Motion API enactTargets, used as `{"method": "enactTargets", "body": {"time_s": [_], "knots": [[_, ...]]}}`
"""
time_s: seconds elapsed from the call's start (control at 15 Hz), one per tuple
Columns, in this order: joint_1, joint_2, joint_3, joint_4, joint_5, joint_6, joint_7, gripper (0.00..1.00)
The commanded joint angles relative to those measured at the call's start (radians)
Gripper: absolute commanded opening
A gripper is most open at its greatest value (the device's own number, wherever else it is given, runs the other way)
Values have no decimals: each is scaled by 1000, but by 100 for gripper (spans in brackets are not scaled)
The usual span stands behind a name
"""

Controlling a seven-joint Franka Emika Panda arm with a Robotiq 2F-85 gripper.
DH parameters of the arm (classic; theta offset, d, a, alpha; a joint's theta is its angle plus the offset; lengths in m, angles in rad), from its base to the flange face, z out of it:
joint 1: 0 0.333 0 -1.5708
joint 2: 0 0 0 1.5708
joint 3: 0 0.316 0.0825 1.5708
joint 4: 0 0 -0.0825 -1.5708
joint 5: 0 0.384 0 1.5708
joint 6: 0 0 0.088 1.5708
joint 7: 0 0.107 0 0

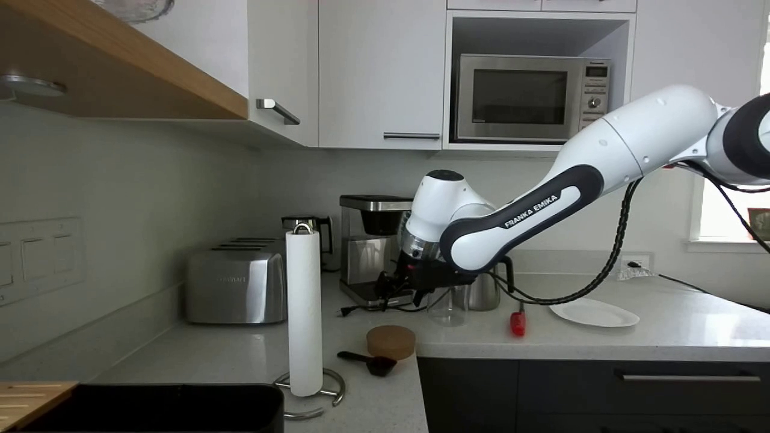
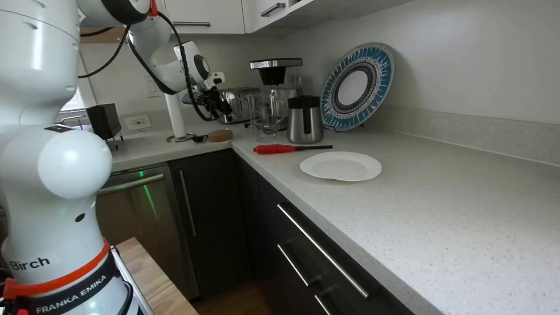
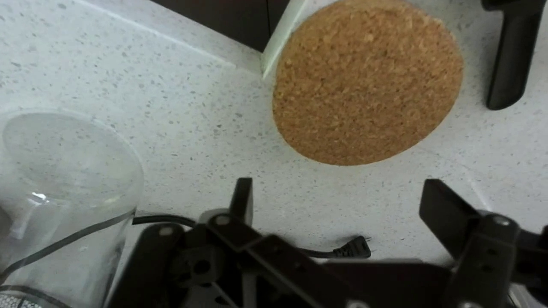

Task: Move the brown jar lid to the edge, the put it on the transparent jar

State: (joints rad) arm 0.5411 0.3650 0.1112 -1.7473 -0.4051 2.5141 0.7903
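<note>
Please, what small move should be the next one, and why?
Probably lower the open claw beside the brown jar lid, ready to nudge it toward the edge. In the wrist view the lid lies close to that edge and looks at least as wide as the gap between the fingers, so a grip from above may fail.

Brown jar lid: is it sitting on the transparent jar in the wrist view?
No, the brown jar lid lies on the countertop, apart from the transparent jar.

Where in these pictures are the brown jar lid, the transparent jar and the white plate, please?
Brown jar lid point(image 3: 368, 83): wrist view, middle of its upper face.
Transparent jar point(image 1: 448, 308): an exterior view, its clear side wall.
White plate point(image 2: 341, 166): an exterior view, its flat centre.
</note>
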Motion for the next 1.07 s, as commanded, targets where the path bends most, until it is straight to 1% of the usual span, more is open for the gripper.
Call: {"method": "enactTargets", "body": {"time_s": [0.0,0.47,1.0], "knots": [[-4,62,3,54,-21,34,-42,100],[22,131,-10,114,-9,59,-89,100],[64,193,-26,179,5,18,-100,100]]}}
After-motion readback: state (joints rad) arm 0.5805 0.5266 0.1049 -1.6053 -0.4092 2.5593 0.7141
